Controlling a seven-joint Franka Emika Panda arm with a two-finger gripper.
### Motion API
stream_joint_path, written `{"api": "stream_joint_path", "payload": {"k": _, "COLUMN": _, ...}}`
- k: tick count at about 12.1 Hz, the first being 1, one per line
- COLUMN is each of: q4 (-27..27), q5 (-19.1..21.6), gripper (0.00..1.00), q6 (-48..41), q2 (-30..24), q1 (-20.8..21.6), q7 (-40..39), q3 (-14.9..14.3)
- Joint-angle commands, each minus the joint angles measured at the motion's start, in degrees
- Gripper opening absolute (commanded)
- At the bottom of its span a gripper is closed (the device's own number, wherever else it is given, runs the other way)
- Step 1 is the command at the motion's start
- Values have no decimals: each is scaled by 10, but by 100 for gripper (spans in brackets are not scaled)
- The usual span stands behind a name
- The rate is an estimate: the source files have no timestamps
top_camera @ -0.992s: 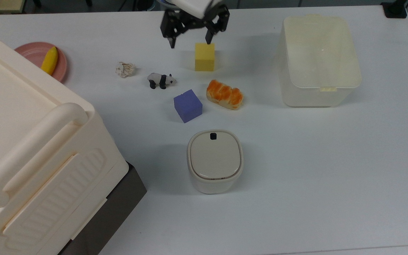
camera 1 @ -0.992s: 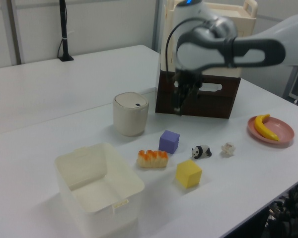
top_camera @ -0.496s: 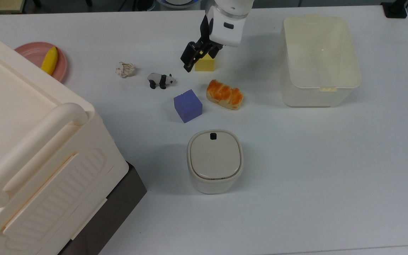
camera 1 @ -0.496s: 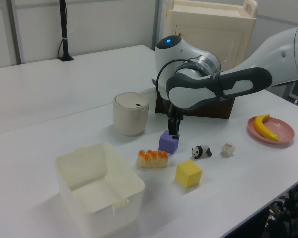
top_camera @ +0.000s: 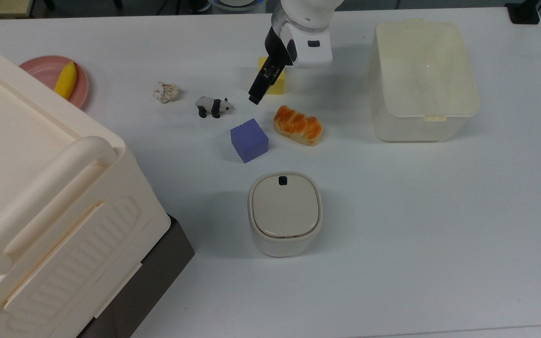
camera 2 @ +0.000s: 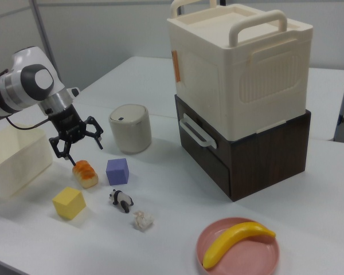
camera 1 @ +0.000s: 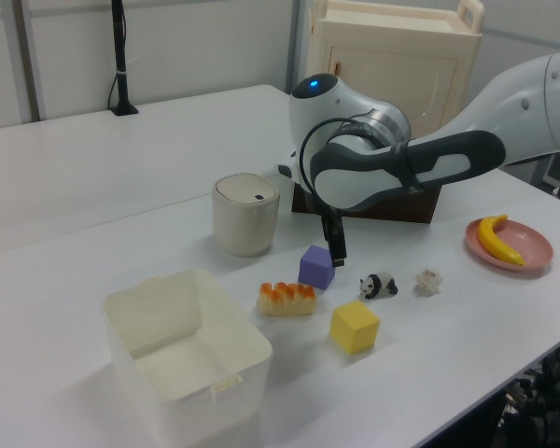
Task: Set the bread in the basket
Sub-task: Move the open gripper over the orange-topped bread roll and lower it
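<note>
1. The bread (top_camera: 297, 125) is the job here, but the biggest things come first: the large cream storage box (top_camera: 40, 188) on its dark base fills the top view's left of the table (top_camera: 416, 234).
2. The basket (top_camera: 423, 77) stands empty at the top view's right, well apart from the loaf.
3. The lidded bin (top_camera: 284, 213) sits near the table's middle.
4. The hand (camera 2: 75, 137) hangs above the table with its fingers spread apart, holding nothing.
5. The purple cube (top_camera: 249, 140) and yellow block (camera 1: 355, 327) flank the loaf.
6. The bread lies on the table, just down and to the top view's right of the hand, its long axis slanting toward the top view's lower right; the hand likely needs to shift over and straddle the short width.
</note>
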Motion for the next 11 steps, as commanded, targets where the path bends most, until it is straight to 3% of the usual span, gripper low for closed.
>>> {"api": "stream_joint_path", "payload": {"k": 1, "q4": -9, "q5": -1, "gripper": 100, "q6": 25, "q2": 12, "q1": 2, "q7": 31, "q3": 24}}
{"api": "stream_joint_path", "payload": {"k": 5, "q4": -3, "q5": 0, "gripper": 100, "q6": 69, "q2": 55, "q1": 0, "q7": 48, "q3": 59}}
{"api": "stream_joint_path", "payload": {"k": 8, "q4": -1, "q5": 41, "gripper": 100, "q6": 129, "q2": 81, "q1": -6, "q7": 41, "q3": 60}}
{"api": "stream_joint_path", "payload": {"k": 11, "q4": 6, "q5": 44, "gripper": 100, "q6": 146, "q2": 89, "q1": -13, "q7": 47, "q3": 60}}
